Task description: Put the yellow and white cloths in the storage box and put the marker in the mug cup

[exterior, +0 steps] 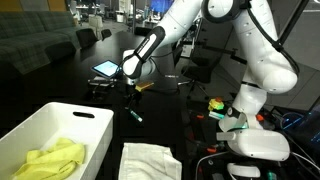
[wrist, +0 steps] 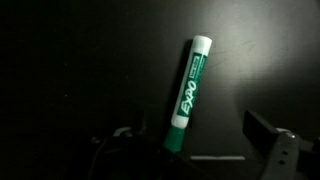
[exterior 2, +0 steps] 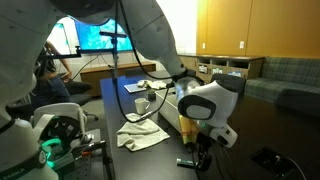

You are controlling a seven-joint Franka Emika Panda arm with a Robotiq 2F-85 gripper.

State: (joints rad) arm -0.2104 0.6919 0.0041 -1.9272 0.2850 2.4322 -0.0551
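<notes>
Marker [wrist: 188, 95] flat on table [wrist: 60, 60], steep diagonal in wrist view, green end toward wide-open empty claw [wrist: 190, 138]

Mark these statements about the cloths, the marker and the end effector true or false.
1. The yellow cloth lies inside the storage box. True.
2. The white cloth is in the storage box too. False: it lies on the table beside the box.
3. The marker has a green end. True.
4. The end effector is clamped on the marker. False: it is open, and the marker lies flat on the table.
</notes>
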